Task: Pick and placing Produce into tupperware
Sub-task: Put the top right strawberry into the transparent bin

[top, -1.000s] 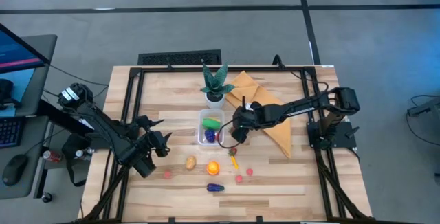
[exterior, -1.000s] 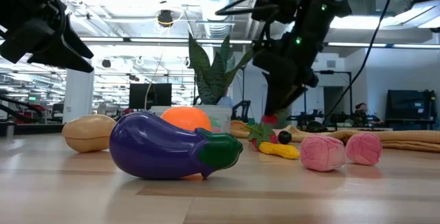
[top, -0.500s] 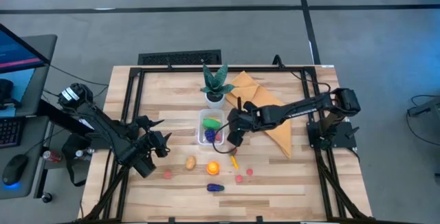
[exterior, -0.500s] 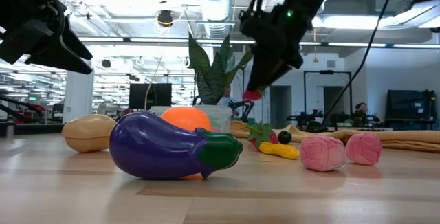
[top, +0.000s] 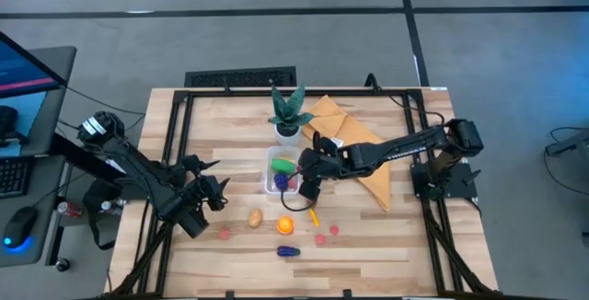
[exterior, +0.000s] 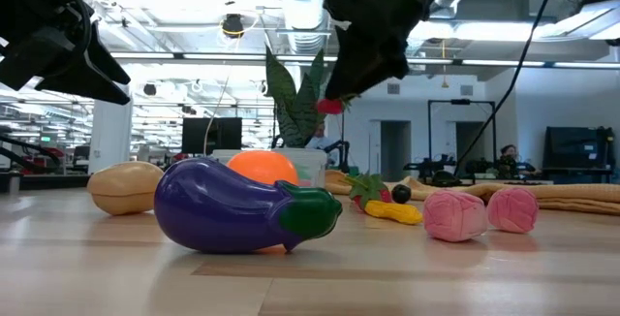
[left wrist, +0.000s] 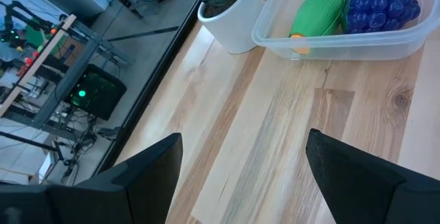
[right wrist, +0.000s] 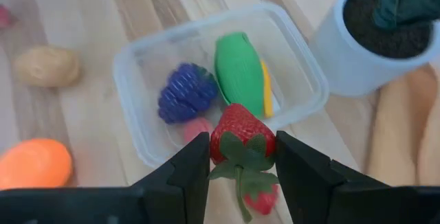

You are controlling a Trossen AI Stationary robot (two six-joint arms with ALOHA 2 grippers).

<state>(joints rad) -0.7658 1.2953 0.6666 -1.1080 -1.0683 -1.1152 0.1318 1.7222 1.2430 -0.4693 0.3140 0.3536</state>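
My right gripper is shut on a red toy strawberry with a green leafy cap, above the near right corner of the clear tupperware. The tupperware holds a green vegetable, purple grapes and a pink piece. On the table near it lie a potato, an orange, an eggplant, pink pieces and a yellow piece. My left gripper is open and empty at the table's left. My right gripper pinches the strawberry between its two fingers, one on each side at its leafy end. The fingers come from above, slanting down. The strawberry is lifted clear of the table, high above it in the low view.
A green-leafed plant in a white pot stands just beyond the tupperware. A mustard-yellow cloth lies under my right arm. A second small red piece lies on the table below the held strawberry.
My right gripper has risen from the table and gone toward the table's left, toward the tupperware, with the strawberry lifted clear and carried along.
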